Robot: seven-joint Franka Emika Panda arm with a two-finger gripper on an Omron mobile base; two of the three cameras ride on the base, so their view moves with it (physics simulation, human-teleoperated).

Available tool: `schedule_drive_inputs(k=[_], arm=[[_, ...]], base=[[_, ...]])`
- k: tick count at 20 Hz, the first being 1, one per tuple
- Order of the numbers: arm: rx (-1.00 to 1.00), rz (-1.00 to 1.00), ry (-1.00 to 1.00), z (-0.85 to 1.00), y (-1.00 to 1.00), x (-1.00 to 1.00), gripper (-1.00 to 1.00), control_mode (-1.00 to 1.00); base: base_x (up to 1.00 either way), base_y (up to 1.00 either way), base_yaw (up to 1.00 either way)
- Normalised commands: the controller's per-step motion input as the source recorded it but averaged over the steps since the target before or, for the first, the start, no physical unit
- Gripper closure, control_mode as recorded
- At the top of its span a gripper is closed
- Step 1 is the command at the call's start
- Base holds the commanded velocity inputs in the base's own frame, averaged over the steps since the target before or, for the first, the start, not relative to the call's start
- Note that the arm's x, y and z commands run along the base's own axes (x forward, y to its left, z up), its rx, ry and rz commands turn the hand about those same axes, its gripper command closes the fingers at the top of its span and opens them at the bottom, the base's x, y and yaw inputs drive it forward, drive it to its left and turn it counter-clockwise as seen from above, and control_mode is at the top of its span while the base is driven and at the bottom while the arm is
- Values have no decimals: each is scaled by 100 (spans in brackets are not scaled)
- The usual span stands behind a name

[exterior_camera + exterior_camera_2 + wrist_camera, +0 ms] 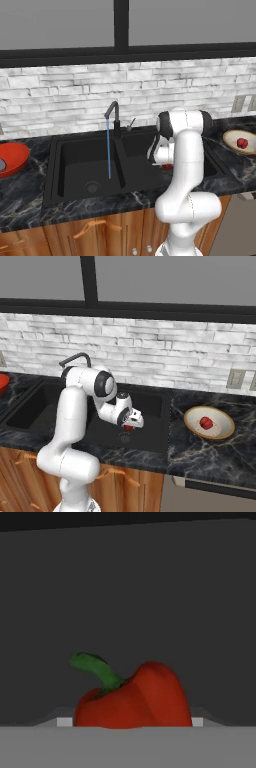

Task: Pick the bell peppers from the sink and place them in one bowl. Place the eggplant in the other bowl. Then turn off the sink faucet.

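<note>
- the gripper is down in the right basin of the sink, and a red bell pepper sits right between its jaws; whether they are already pinching it or stand just beside it, i cannot tell.
- in the hand view this pepper lies close up against the dark sink floor, its green stem curling up to the left.
- in the right base view it shows as a small red spot under the hand, just above the round drain of that basin.
- the second bell pepper rests in the tan bowl with the cream inside, on the black marble counter right of the sink.
- the black faucet stands at the far side of the divider, and a thin blue stream falls from it into the left basin.
- the red bowl sits on the counter at far left, with something pale grey at the frame's edge inside it.
</note>
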Motion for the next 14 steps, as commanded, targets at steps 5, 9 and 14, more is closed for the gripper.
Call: schedule_drive_inputs(k=[5, 9, 14], arm=[[0, -5, -9, 67, -1, -32, 100, -100], [0, -9, -8, 75, -9, -25, 100, -100], [0, -10, -8, 83, -8, -17, 100, -100]], base=[[0, 0, 0], [0, 0, 0], [0, 0, 0]])
